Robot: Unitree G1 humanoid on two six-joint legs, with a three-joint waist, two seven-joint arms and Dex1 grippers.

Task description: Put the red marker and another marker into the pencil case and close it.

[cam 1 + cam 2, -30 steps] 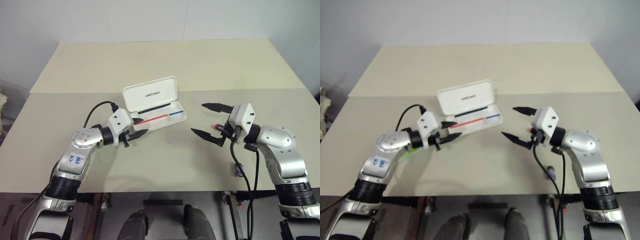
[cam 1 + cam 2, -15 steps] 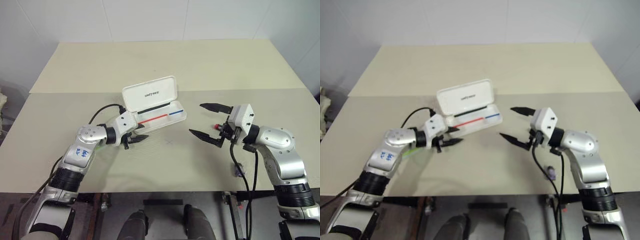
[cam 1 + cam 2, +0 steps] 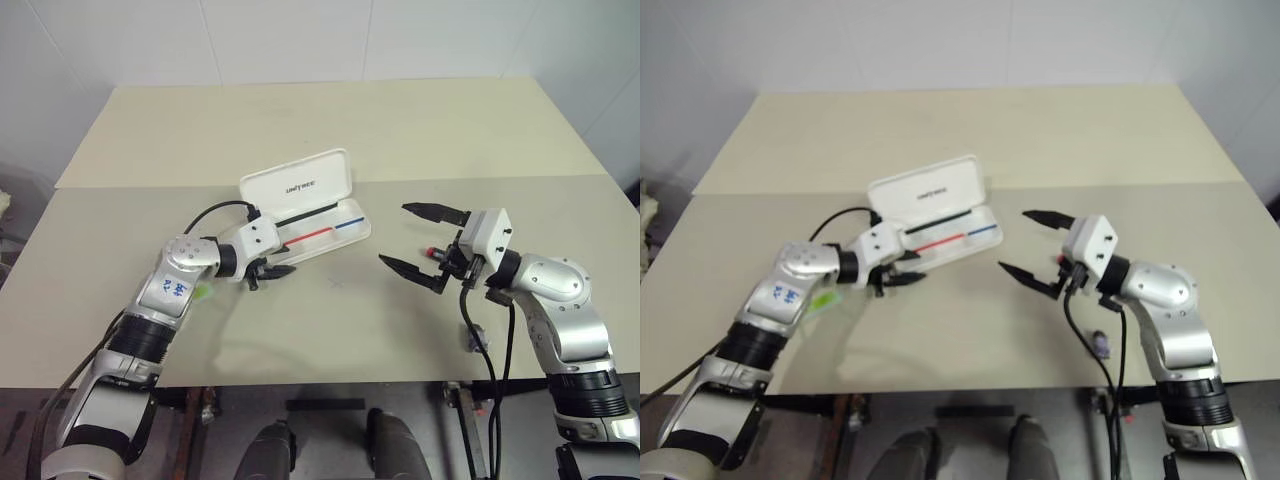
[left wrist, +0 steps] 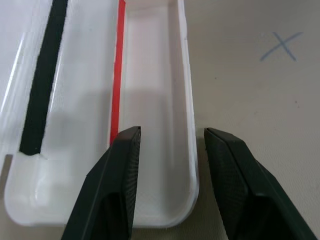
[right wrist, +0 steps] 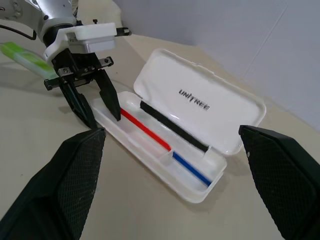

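The white pencil case (image 3: 322, 234) lies open in the middle of the table, lid (image 5: 200, 102) up, with red and blue stripes on its tray. My left gripper (image 3: 278, 270) is open at the tray's near-left end. Its fingers (image 4: 122, 165) straddle the tray's front wall (image 4: 189, 115), and nothing sits between them. The light-green marker (image 5: 22, 57) lies on the table under my left forearm, partly hidden. My right gripper (image 3: 393, 235) hovers wide open to the right of the case. A small red bit (image 3: 432, 252) shows at its base; I cannot tell if that is the red marker.
A short purple-grey stub (image 3: 478, 343) lies near the table's front edge on the right. A blue X (image 4: 281, 46) is drawn on the table in front of the case. A seam (image 3: 500, 180) crosses the table behind the case.
My left gripper has dipped and tilted down against the near-left end of the tray, with the elbow swinging forward. The right gripper has stayed put.
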